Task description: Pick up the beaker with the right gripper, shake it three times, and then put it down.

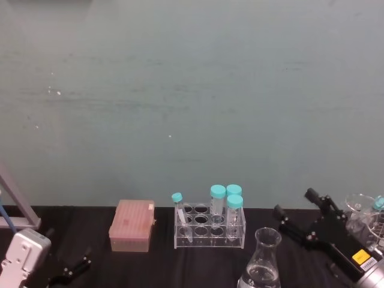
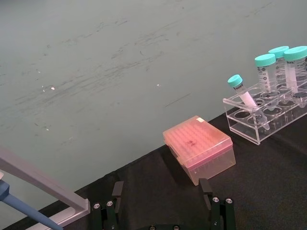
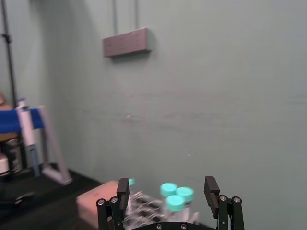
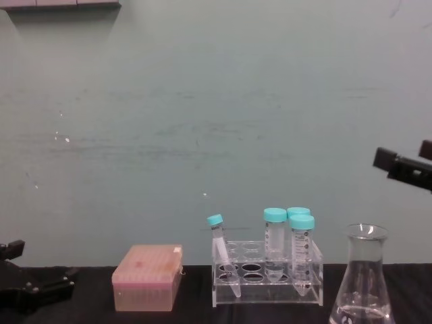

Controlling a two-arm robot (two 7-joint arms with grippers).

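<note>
Landmark: clear tube rack [image 1: 210, 228], standing on the black counter [image 1: 150, 267] by the teal wall.

Beaker [image 1: 262, 264]: upright on the counter, right of the rack and nearer the robot, close to the rack's right end but not touching it. Neck flared and open. A shallow layer of clear liquid sits in the wide base. Nothing is in contact with it.

Right hand [image 1: 295, 204]: in the air right of the rack, above and to the right of the beaker's neck, clear of the glass. In the chest view it sits well above the rim. Fingers spread wide, nothing between them. Its wrist view looks past the fingers onto the rack's capped tubes.

Left hand [image 2: 161, 189]: low by the counter, well left of the rack, beyond the tip box. Fingers spread, empty.

Rack contents: three teal-capped tubes [image 4: 291, 246] upright at the right end; one smaller capped tube [image 4: 223, 260] leaning at the left end.

Pink tip box [image 1: 132, 225]: lid closed, on the counter just left of the rack, with a small gap between them
</note>
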